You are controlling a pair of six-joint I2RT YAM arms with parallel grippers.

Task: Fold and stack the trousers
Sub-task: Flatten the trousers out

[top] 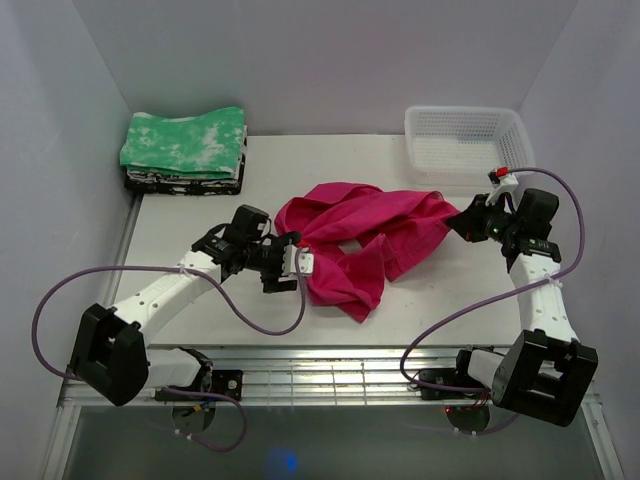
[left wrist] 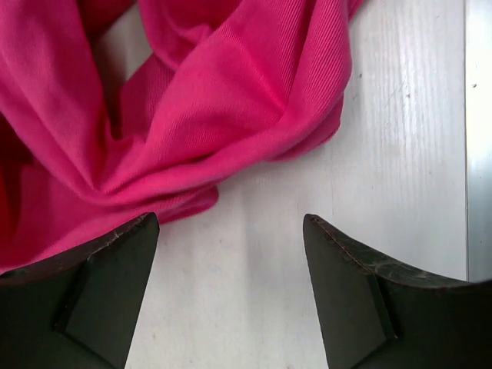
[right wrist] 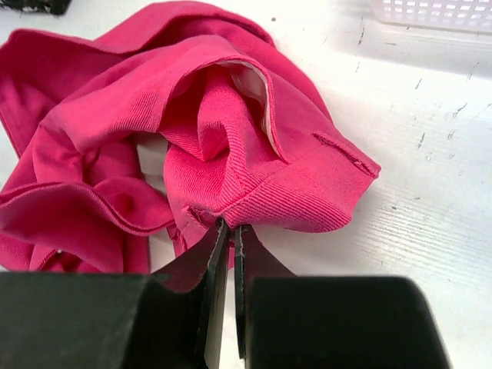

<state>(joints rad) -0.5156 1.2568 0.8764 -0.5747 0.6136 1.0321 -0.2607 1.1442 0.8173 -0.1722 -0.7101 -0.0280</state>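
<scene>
Left jaws wide over bare table (left wrist: 400,154), trousers (left wrist: 192,100) edge just beyond, right jaws nearly together at their other edge

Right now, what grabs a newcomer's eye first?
The crumpled magenta trousers lie heaped at centre, unfolded. The right gripper is closed at their edge, apparently pinching it, while the left gripper gapes open beside the heap. A folded green-and-white cloth sits far left.
</scene>
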